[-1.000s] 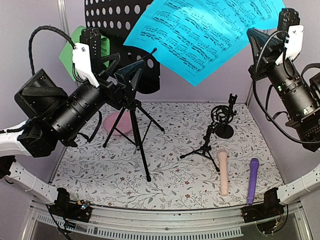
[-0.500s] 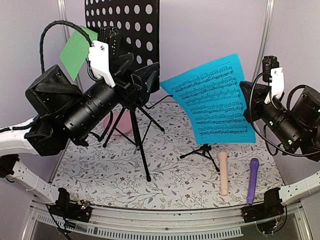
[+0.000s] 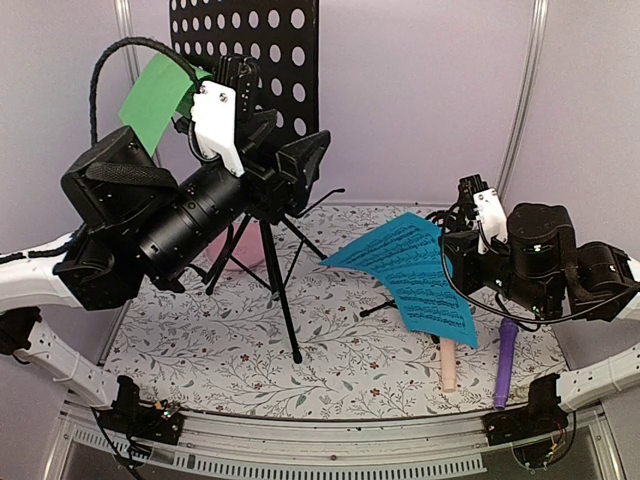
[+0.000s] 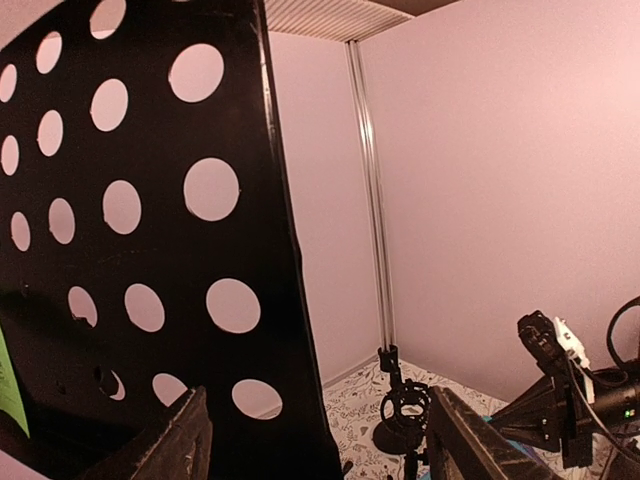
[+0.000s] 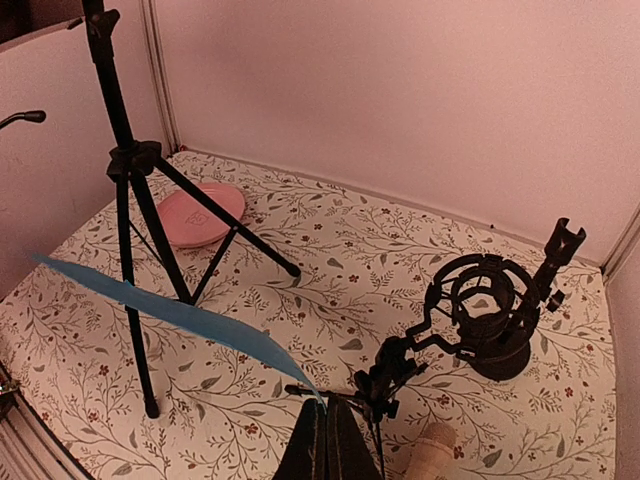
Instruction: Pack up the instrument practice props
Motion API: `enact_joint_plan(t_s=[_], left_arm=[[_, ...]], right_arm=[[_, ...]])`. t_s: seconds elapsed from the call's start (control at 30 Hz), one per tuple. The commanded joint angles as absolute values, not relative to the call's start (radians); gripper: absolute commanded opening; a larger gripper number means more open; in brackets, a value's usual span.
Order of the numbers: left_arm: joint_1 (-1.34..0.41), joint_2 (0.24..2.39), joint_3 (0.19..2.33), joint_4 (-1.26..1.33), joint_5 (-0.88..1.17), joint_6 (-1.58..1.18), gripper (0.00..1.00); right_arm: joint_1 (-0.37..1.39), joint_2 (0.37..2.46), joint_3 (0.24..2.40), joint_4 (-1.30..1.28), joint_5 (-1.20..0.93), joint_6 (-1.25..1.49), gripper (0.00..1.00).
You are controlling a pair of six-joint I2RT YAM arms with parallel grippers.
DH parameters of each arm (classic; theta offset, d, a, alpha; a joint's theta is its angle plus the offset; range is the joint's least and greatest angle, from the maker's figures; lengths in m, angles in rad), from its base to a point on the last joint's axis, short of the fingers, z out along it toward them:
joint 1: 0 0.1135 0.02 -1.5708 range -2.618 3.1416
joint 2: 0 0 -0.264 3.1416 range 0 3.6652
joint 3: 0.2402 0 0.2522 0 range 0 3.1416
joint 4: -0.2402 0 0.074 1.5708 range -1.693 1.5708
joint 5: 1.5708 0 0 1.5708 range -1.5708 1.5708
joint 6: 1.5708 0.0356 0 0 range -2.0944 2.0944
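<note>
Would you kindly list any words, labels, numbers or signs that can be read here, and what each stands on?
None can be read.
On the blue sheet music: staves and notes, too small to read.
On the pink disc: a faint mark, too blurred.

My desk (image 3: 340, 345) wears a white cloth printed with leafy sprigs, a flat pink dish (image 5: 200, 214) lies on it at the far left, and pale lilac walls (image 3: 420, 100) with a metal post (image 3: 522, 110) close the far side.
</note>
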State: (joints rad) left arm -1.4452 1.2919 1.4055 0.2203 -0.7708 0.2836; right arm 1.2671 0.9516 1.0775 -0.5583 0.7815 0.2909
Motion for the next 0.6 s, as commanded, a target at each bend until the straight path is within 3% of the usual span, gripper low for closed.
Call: enact_joint_plan(t_s=[0.0, 0.33, 0.57], left_arm=[[-1.433, 1.325, 1.449, 0.183, -0.775, 0.315, 0.75], [-1.418, 1.33, 1.45, 0.197, -0.8, 0.364, 0.78], [-1.374, 1.314, 1.48, 0.137, -0.812, 0.35, 0.87]], right_arm=[[1.233, 1.002, 1.118, -0.592, 0.656, 0.338, 0.0], [0.912, 1.125, 1.104, -0.536, 0.445, 0.256, 0.0], [0.729, 1.202, 1.052, -0.411, 0.3, 0.181, 0.0]])
